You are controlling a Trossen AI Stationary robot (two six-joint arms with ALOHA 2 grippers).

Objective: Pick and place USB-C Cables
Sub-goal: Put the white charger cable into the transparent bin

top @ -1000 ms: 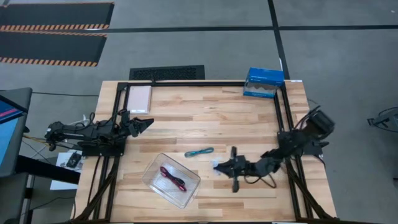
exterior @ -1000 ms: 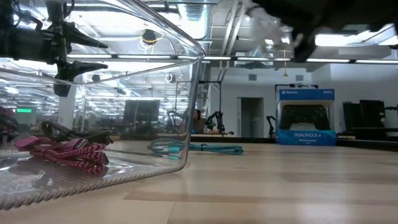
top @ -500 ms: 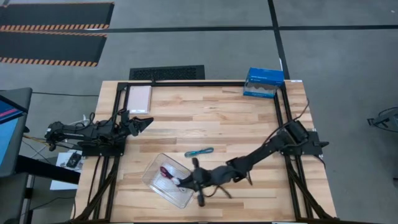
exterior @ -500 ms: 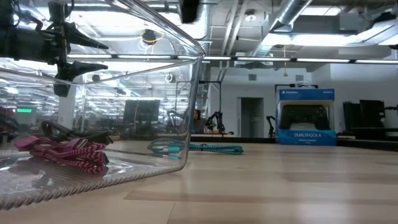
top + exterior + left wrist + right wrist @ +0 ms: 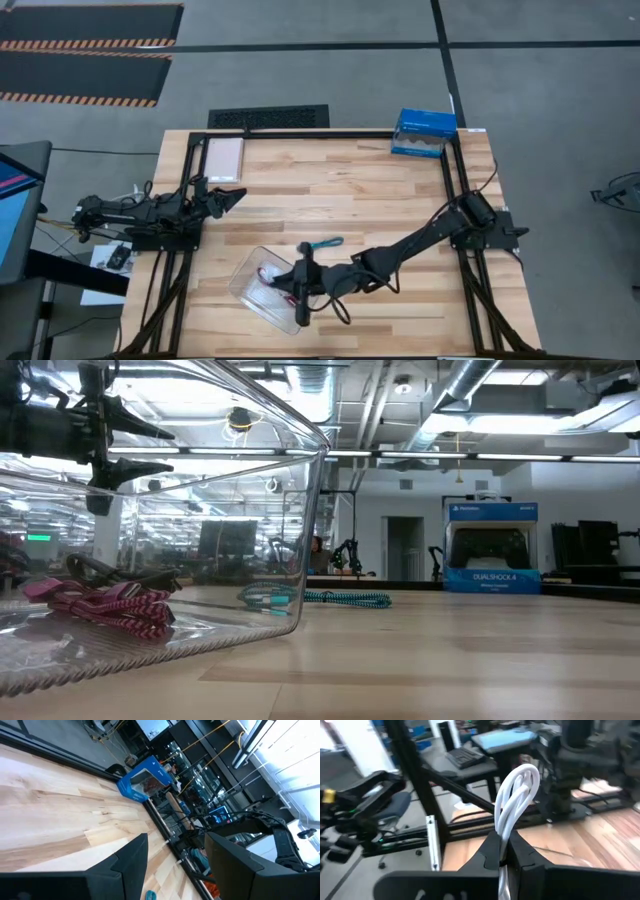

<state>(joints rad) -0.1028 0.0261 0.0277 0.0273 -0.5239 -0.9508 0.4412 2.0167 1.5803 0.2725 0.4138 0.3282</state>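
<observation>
The white cable sits in my right gripper, which is shut on it and hovers over the right part of the clear tray. In the high view this gripper is above the tray. The magenta-pink cable and the dark maroon cable lie coiled on the tray's floor. The teal cable lies flat on the table just beyond the tray. My left gripper waits open at the table's left edge. My right gripper pinches the white cable's folded bundle between its two fingers. Several strands run through the gap, and a loop sticks out past the fingertips. The cable is lifted clear of the table.
A blue boxed game controller stands at the far right corner, and a flat pale box lies at the far left. Black frame rails border the table. Bare wood stretches across the middle and the near right.
My right gripper has swung from the table's near right toward the left, carrying the white cable, and now hangs over the clear tray. It left the low view's top edge on the way. The other cables and the tray have stayed put.
</observation>
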